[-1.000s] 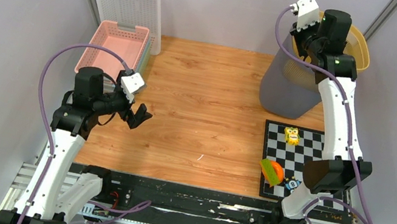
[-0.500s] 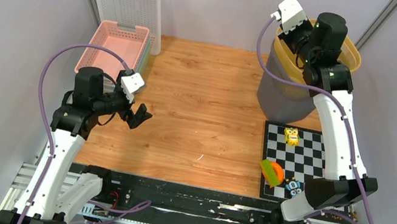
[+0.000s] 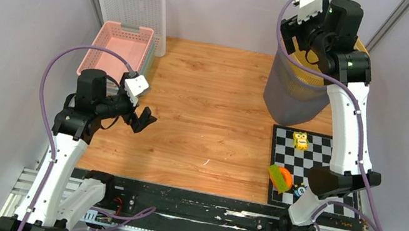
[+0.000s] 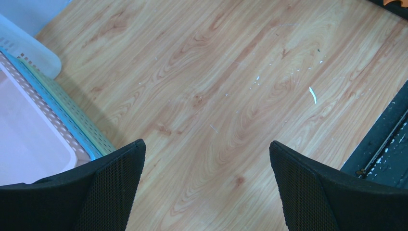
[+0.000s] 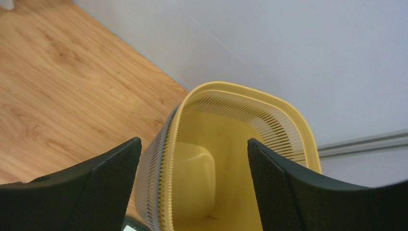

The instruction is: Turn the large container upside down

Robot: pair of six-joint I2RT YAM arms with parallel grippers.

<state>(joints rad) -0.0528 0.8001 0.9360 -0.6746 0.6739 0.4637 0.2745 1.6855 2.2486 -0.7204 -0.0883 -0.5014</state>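
Observation:
The large container point(image 3: 290, 95), grey slatted outside and yellow inside, stands upright with its mouth up at the back right of the table. My right gripper point(image 3: 296, 36) hovers open just above the container's near-left rim. In the right wrist view the right gripper point(image 5: 193, 142) has its fingers straddling that rim without touching it, and the container point(image 5: 226, 159) shows its yellow floor below. My left gripper point(image 3: 144, 120) is open over bare wood at the left; in the left wrist view the left gripper point(image 4: 206, 143) has nothing between its fingers.
A pink basket point(image 3: 117, 49) sits on stacked trays at the back left, with a white basket point(image 3: 132, 4) leaning on the wall behind. A chequered mat point(image 3: 320, 164) at the front right carries a yellow toy point(image 3: 300, 139), an orange-green piece point(image 3: 280, 177) and a small figure point(image 3: 301, 188).
The right gripper, shut on the container's rim earlier, has opened and lifted off it. The container went from tilted to standing upright. The left arm has not moved.

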